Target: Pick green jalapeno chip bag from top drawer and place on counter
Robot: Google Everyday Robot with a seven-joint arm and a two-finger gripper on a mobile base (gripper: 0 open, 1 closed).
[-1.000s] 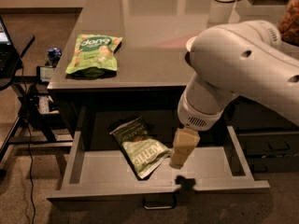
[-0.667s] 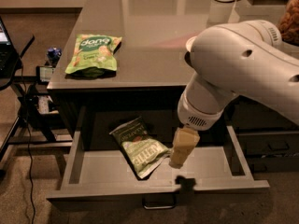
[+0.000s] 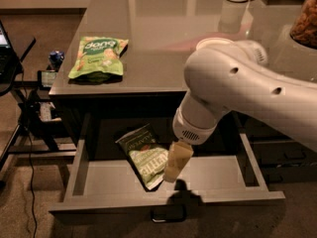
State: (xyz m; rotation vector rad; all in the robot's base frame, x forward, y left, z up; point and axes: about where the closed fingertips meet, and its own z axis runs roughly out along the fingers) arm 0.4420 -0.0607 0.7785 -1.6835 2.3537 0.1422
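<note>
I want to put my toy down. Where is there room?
The glossy grey counter is bare right of the bright green snack bag. In the grey metal top drawer, floor is bare left of the olive-green jalapeno chip bag and right of the robot's hand, which hangs crowding that bag's edge.

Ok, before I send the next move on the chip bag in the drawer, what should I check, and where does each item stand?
1. Top drawer pulled out far enough to reach in: ok.
2. Green jalapeno chip bag in view, lying flat on the drawer bottom, left of centre: ok.
3. Gripper at the bag: ok, it is down in the drawer at the bag's right edge.
4. Gripper touching or holding the bag: cannot tell.
5. Landing spot on the counter: ok, bare glossy surface shows to the right of the brighter green bag.
6. Right target: ok, the gripper is by the olive bag, not the one on the counter.
</note>
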